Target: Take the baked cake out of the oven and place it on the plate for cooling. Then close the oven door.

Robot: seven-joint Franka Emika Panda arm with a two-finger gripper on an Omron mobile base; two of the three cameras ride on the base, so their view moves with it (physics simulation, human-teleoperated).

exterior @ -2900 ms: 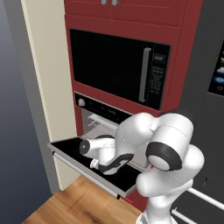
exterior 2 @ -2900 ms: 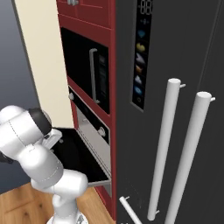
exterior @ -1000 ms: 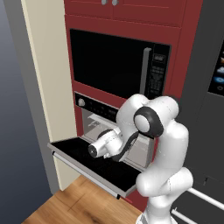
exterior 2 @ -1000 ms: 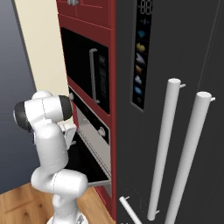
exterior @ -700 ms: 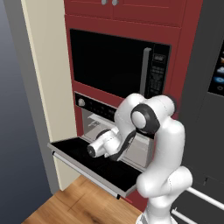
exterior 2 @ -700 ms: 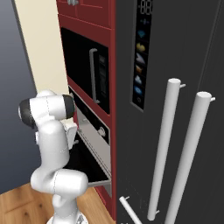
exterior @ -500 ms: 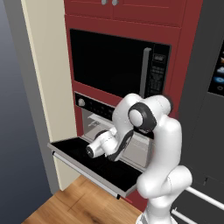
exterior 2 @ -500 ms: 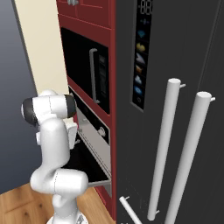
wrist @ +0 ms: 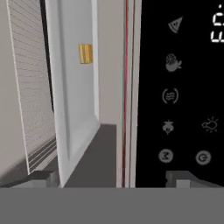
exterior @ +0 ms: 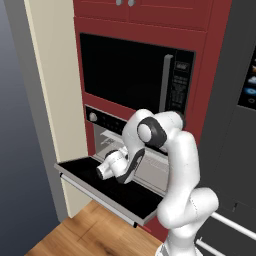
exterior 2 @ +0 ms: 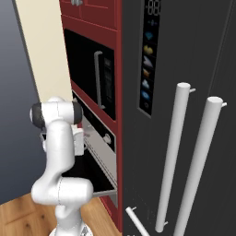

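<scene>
Oven door (exterior: 112,192): down flat, lower centre.
Gripper (exterior: 102,171): jaws apart, empty, hovering over it.
Cake: not yet out.
Left: fetch, plate, shut door.

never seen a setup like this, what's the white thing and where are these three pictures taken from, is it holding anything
The white thing is a robot arm in a computer-rendered kitchen. Two pictures come from cameras riding on its base, behind it on the left and on the right, so they show one scene from two sides. The third comes from a camera on its hand, looking along the gripper, whose two dark fingertips rise at the bottom. They stand wide apart with nothing between them, so it holds nothing. The oven door is folded down flat and the arm reaches over it toward the oven. Above sits a black microwave; to the right, a dark fridge.
</scene>
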